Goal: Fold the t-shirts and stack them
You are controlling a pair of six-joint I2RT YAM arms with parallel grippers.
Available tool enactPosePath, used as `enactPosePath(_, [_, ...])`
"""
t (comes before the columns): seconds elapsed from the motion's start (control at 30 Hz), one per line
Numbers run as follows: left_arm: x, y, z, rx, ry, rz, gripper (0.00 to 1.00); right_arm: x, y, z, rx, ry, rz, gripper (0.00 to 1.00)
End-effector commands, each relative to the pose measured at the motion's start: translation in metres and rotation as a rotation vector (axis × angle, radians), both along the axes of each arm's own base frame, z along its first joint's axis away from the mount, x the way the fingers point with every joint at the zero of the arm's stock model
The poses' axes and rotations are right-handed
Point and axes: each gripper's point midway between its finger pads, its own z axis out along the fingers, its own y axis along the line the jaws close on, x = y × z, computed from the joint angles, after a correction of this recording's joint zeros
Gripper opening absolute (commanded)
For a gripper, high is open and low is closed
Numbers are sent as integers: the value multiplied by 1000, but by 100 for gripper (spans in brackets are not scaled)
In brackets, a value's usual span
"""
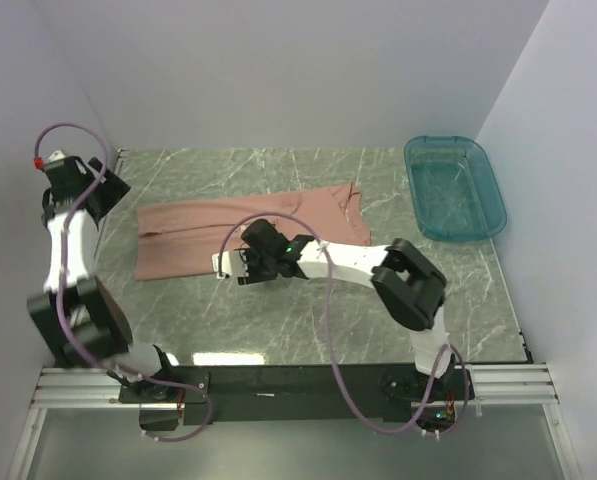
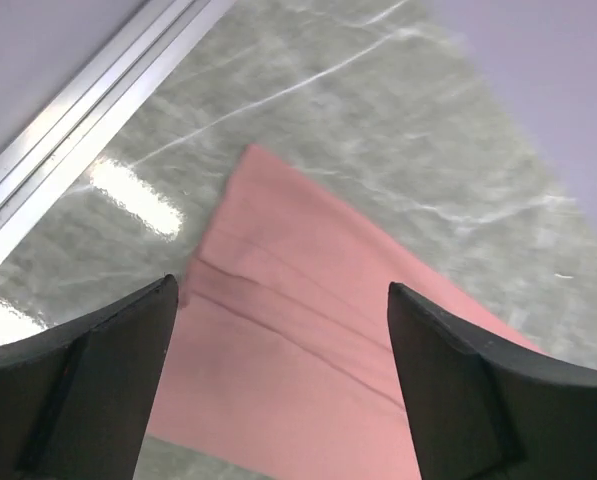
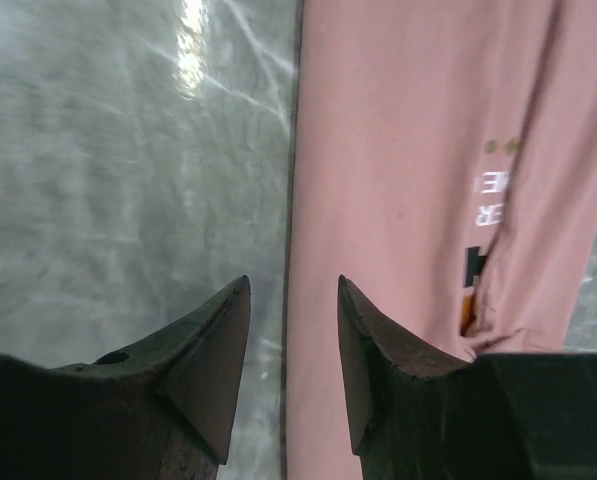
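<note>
One salmon-pink t-shirt (image 1: 203,235) lies flat on the marble table, folded into a long band running left to right. My right gripper (image 1: 226,268) is open and low at the band's near edge. In the right wrist view its fingertips straddle that edge (image 3: 293,285), with the shirt (image 3: 398,150) on one side and bare table on the other. The white text and orange print (image 3: 486,215) show partly folded under. My left gripper (image 1: 113,187) is open and empty, raised above the shirt's left end. In the left wrist view the shirt (image 2: 298,340) lies below between its fingers (image 2: 283,290).
A teal plastic bin (image 1: 456,187) stands at the back right of the table (image 1: 308,320). White walls close in at the back and both sides. A metal rail (image 2: 88,105) runs along the table's left edge. Cables loop from both arms.
</note>
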Motion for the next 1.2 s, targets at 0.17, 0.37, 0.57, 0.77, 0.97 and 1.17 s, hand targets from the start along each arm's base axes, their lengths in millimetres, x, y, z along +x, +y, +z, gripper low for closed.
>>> enactPosePath(0.17, [-62, -44, 27, 23, -181, -63, 92, 20, 30, -25, -47, -144, -63, 47])
enactPosePath(0.37, [-82, -51, 19, 52, -177, -75, 91, 24, 31, -49, -84, -133, -94, 38])
enactPosePath(0.57, [-85, -55, 20, 57, -197, -93, 91, 14, 20, -67, -116, -94, -79, 17])
enactPosePath(0.77, [-84, -63, 21, 44, -213, -136, 91, 10, 13, -66, -110, -61, -85, 0])
enactPosePath(0.97, [-78, -89, 25, 22, -253, -262, 91, -14, -8, -53, -88, -26, -38, 0])
enactPosePath(1.17, [-68, -126, 25, -38, -286, -439, 90, -56, -54, -62, -136, 44, 48, 0])
